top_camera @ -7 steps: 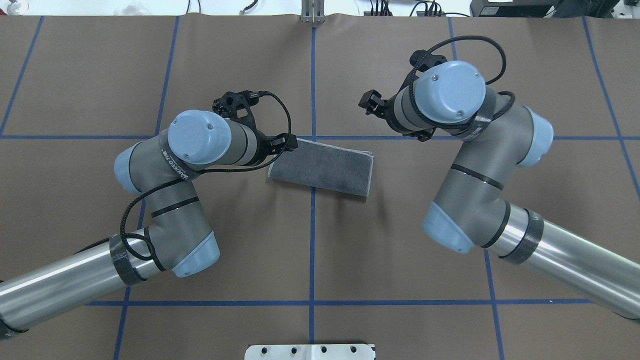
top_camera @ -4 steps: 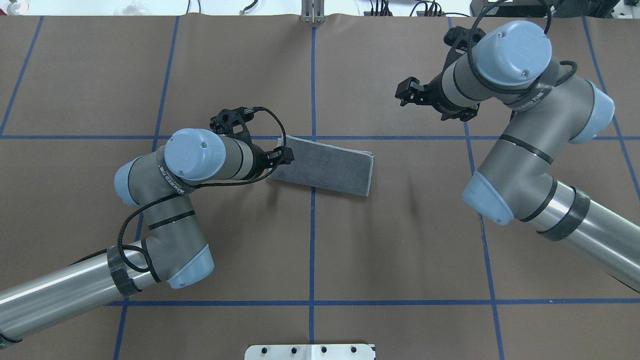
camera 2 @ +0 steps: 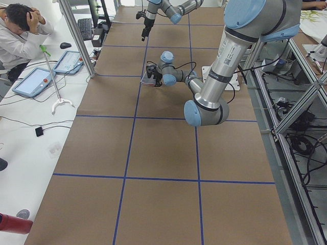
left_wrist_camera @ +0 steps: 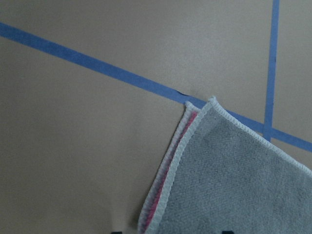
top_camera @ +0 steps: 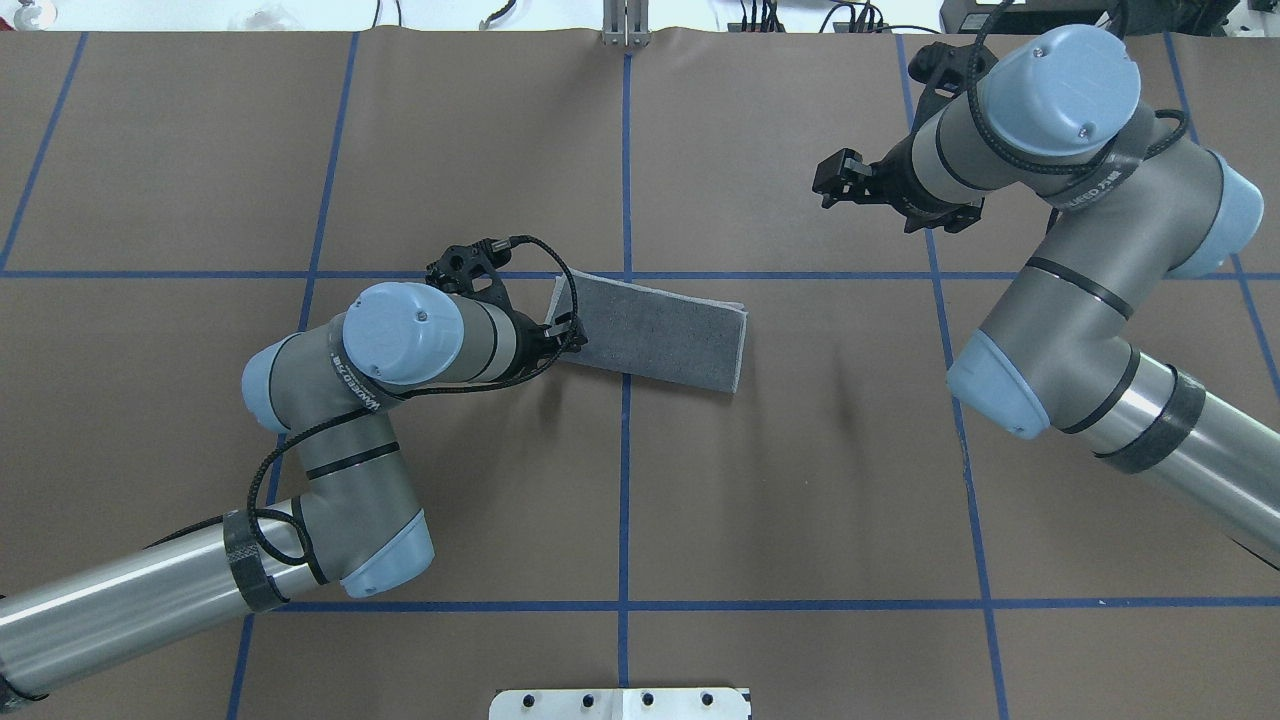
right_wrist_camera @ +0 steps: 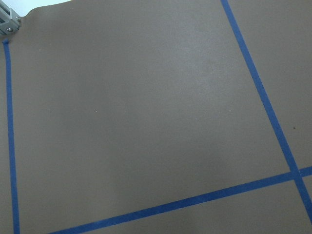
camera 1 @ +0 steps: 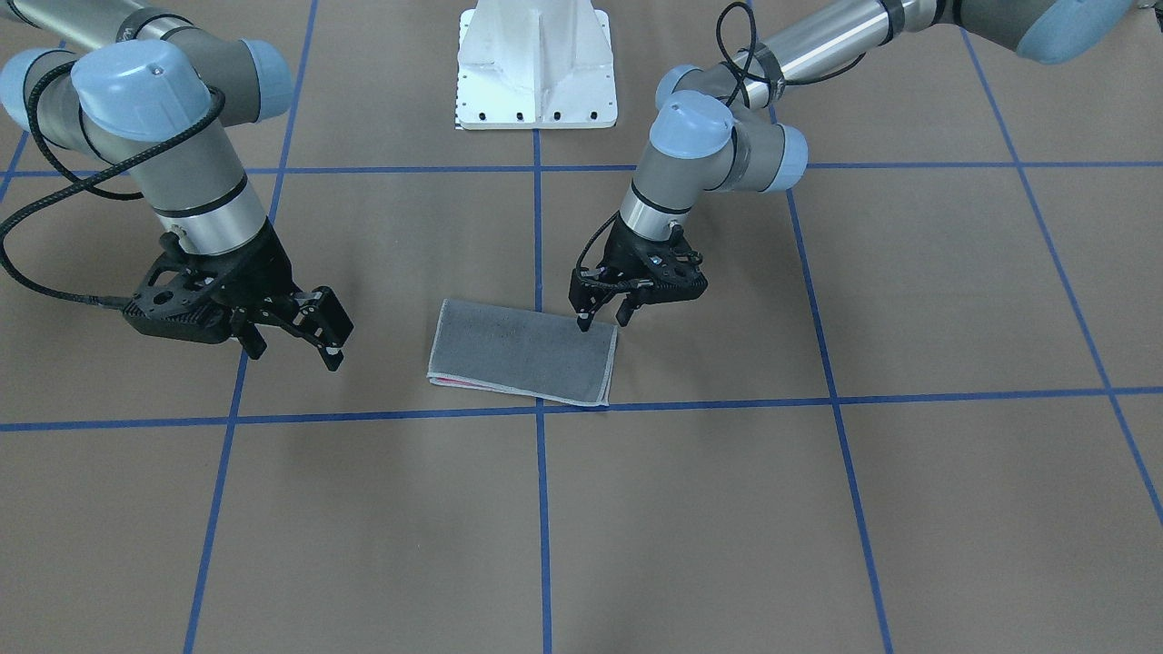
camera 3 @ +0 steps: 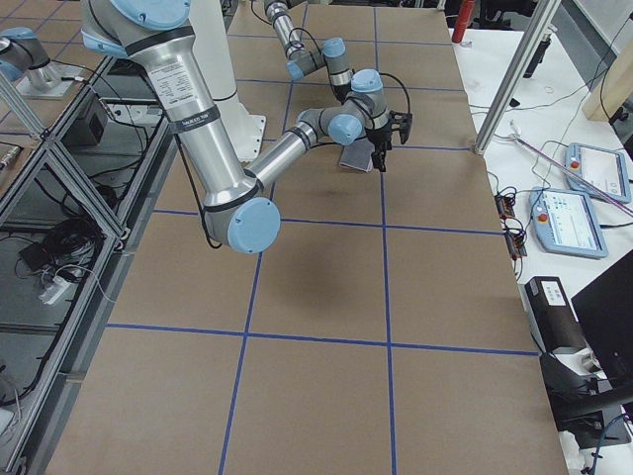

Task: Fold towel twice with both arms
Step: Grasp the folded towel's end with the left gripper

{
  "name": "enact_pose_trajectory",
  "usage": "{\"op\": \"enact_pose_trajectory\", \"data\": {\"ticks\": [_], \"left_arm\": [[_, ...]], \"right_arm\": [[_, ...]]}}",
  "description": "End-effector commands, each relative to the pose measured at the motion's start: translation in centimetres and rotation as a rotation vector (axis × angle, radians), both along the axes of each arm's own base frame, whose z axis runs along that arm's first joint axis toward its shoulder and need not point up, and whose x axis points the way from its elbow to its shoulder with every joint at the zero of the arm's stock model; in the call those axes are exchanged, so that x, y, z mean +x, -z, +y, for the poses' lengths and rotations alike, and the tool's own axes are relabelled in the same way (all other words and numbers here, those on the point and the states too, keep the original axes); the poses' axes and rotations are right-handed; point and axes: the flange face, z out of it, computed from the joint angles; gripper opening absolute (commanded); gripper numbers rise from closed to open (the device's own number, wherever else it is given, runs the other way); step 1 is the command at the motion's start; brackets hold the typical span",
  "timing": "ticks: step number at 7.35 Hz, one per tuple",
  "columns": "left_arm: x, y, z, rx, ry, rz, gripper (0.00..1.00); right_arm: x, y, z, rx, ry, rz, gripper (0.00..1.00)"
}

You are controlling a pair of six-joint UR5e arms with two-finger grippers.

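The towel (top_camera: 655, 330) lies in the middle of the overhead frame, straddling the vertical blue tape line (top_camera: 624, 480) just under the upper cross line. It is already a long grey rectangle, and the left wrist view shows a sliver of pink between the two layers at its corner. So I would say the first fold is done and the second is in hand. The left gripper (camera 1: 603, 323) is down at one short end of the cloth, at the left of the overhead frame. Its fingers (camera 1: 582, 320) are parted to a middling gap and grip nothing; one tip is over the cloth and the other just off its edge on the brown table (top_camera: 800, 500). The right gripper (camera 1: 298, 350) hangs raised in the overhead frame's upper right, well apart from the towel, its fingers spread wide and empty — its own camera shows only bare table and tape. The next move, as I judge it, is for the left fingers to close on both layers at that corner. The right arm would likely need to come in to the same short end, so that the end can be carried flat over to the far one — pinching only the top layer would undo the first fold.
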Motion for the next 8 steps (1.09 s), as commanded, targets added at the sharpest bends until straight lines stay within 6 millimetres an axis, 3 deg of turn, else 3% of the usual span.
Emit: {"op": "enact_pose_trajectory", "data": {"ticks": [1, 8], "left_arm": [[-0.3, 0.1, -0.6, -0.028, 0.025, 0.012, 0.61], [0.1, -0.9, -1.0, -0.103, 0.072, 0.017, 0.63]], "right_arm": [[0.3, 0.1, 0.2, 0.005, -0.001, -0.003, 0.99], [0.3, 0.0, 0.2, 0.004, -0.002, -0.001, 0.99]]}}
